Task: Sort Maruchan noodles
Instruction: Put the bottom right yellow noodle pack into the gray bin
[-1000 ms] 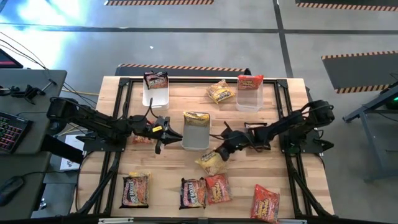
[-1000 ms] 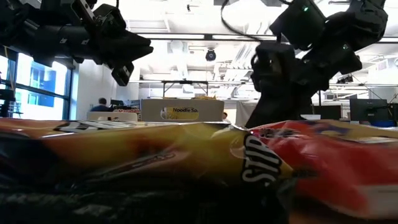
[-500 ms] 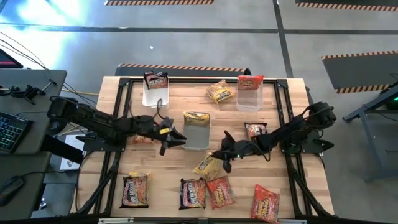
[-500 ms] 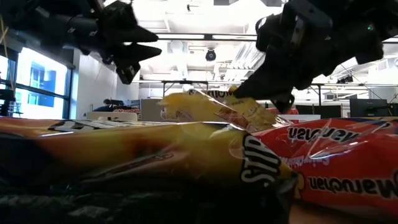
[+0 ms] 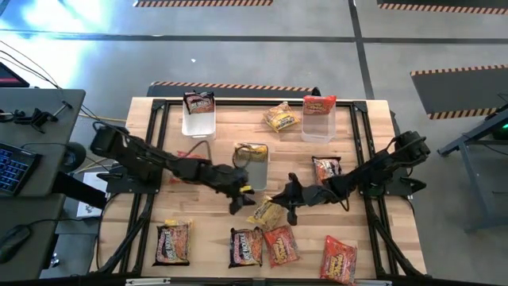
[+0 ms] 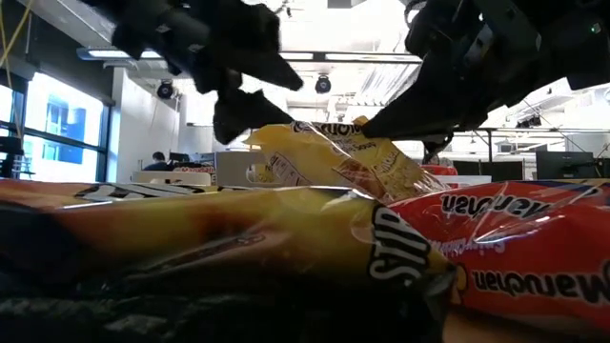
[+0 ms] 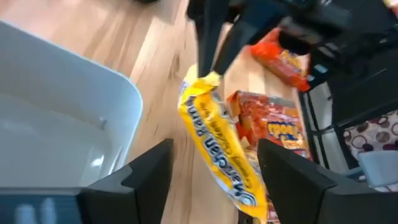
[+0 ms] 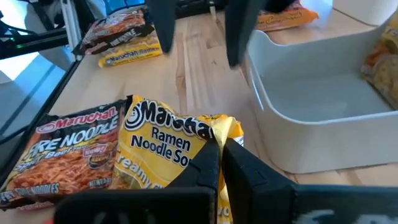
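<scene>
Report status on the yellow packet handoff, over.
Right gripper shut on yellow packet, lifting one edge. Left gripper open, beside it, facing packet. Middle bin close by; red packet just below.

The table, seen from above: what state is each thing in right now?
Right pincer: shut on the yellow packet.
Yellow packet: one edge lifted off the table.
Left pincer: open, holding nothing, beside that packet.
Middle bin: one yellow packet leaning inside.
Far-left bin: dark packet standing inside.
Far-right bin: red packet standing inside.
</scene>
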